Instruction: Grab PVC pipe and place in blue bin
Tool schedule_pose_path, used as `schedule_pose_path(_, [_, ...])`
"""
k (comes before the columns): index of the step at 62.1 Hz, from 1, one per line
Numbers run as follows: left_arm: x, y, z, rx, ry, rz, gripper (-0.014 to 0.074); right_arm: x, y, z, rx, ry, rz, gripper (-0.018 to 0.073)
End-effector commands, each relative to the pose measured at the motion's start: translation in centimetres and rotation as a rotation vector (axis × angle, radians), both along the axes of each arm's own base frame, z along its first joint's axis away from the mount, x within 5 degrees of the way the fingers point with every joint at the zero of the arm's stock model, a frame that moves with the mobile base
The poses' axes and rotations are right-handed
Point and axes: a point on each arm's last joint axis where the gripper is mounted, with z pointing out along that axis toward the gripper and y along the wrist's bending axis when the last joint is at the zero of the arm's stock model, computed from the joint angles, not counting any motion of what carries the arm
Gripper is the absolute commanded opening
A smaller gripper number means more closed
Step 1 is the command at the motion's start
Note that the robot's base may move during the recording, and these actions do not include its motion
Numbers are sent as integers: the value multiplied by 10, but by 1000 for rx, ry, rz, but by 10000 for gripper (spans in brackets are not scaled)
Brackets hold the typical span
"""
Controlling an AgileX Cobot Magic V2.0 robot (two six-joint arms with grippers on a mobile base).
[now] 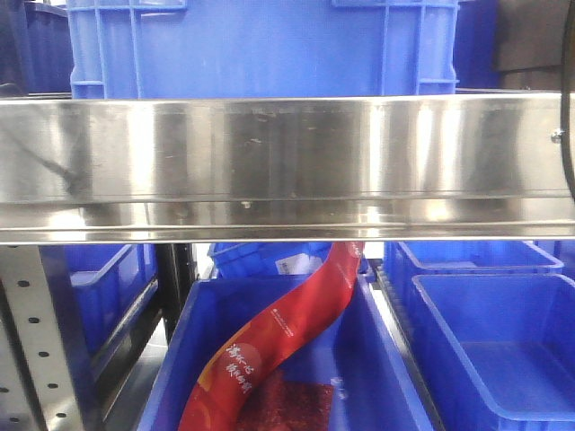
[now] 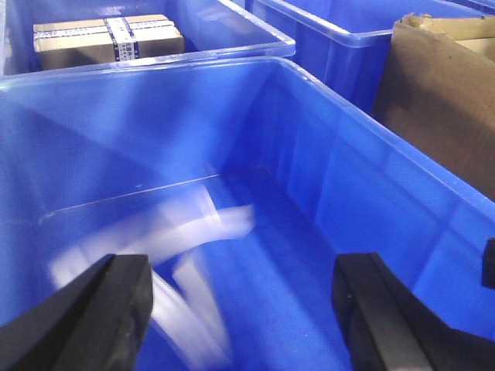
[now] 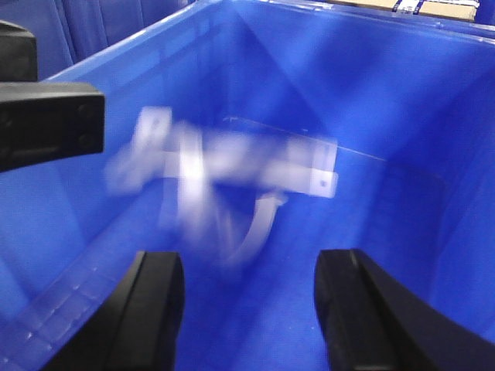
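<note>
Several white plastic pieces lie blurred on the floor of a blue bin (image 3: 402, 93). In the right wrist view a curved white piece (image 3: 259, 224), possibly the PVC pipe, lies under a flat white strip (image 3: 309, 174) with a hole at its end. In the left wrist view the same kind of white pieces (image 2: 186, 232) smear across the floor of the bin (image 2: 363, 154), and I cannot tell them apart. My right gripper (image 3: 259, 309) is open and empty above the bin floor, short of the pieces. My left gripper (image 2: 240, 309) is open and empty, with the pieces by its left finger (image 2: 100, 309).
A black arm part (image 3: 46, 116) juts in at the right wrist view's upper left. A taped cardboard box (image 2: 108, 39) sits in a bin behind, brown cardboard (image 2: 441, 100) at right. The front view shows a steel shelf rail (image 1: 287, 166), blue bins, and a red bag (image 1: 269, 346).
</note>
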Motion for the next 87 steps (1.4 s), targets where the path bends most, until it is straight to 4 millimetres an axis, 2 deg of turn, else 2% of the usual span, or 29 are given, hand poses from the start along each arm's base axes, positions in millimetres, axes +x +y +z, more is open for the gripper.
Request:
schedule_pose_path(1, [-4,-1,6,-3,1,-5,289,-5,-3,12,20,-38,3,265])
schedule_pose_path(7, [-5,1,4,36,15,2,134,-8,-5,17,27,-49,3,188])
schedule_pose_path(12, [-5,2,3,52,18,6,-39,-7,-7,17,26,-51,-2,71])
schedule_pose_path(15, [-5,2,3,52,18,6,-111,-6,-8,16,24,-49,-6,-11])
schedule_pose_path(22, [-8,4,4,58,30,6,-111,-4,-12,17,23,-42,-20,-168])
schedule_pose_path(32, [-26,20,21,71,50,28,-111,-16,-33,41,37,-66,-55,-168])
schedule_pose_path(41, [-49,36,55,37,-85,46,-111,-38,-59,70,56,-145,-94,-168])
schedule_pose_path(48, [-63,42,69,5,-176,45,-111,-50,-79,81,22,-231,-139,-168])
schedule_pose_path(58, [-78,48,62,-21,-255,43,-111,-61,-105,70,-1,-290,-194,-168])
schedule_pose_path(70, [-103,57,24,-48,-320,37,-111,-77,-142,30,-5,-329,-281,-166])
schedule_pose_path(75, [-115,70,6,-52,-324,61,-111,-85,-164,14,35,-300,-372,-165])
schedule_pose_path(80, [-129,88,-12,-74,-315,115,-111,-101,-187,-2,70,-302,-464,-165])
schedule_pose_path(87, [-149,114,-29,-105,-312,202,-111,-125,-195,-15,100,-370,-485,-165])
